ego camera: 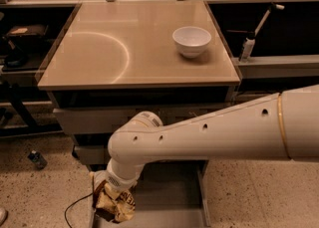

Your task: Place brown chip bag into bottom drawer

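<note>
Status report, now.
End effector low over drawer, left side, shut on bag. Bag hangs above open drawer, not yet released. Bowl up on table, out of the way.

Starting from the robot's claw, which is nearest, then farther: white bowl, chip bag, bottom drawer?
1. brown chip bag, right at the gripper, lower left.
2. bottom drawer, just beneath it.
3. white bowl, far back on the table.

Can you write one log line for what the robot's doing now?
claw: low, at left edge of open bottom drawer | holding: chip bag
</note>
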Robot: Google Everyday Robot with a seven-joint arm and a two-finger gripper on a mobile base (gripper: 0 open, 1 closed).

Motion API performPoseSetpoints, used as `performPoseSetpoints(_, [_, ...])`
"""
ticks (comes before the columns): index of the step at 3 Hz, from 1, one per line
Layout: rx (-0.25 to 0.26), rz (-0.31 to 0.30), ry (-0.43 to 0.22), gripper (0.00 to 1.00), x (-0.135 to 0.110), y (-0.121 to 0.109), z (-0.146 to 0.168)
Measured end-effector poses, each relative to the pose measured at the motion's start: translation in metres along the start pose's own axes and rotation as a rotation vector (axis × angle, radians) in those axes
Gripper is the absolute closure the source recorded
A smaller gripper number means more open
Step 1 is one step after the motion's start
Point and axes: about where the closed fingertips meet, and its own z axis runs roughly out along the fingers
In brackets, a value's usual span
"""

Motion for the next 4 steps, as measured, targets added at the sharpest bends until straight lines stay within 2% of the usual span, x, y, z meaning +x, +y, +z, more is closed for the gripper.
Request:
performPoseSetpoints(2, [-0.045,0.022,-0.01,1.0,0.0,-0.001,0.021])
performPoseSetpoints(3, [-0.075,0.11,-0.039,1.0,-0.005,-0.021,0.059])
performPoseSetpoints(4, [-0.053,0.23,-0.077,1.0,-0.006,-0.047,0.087])
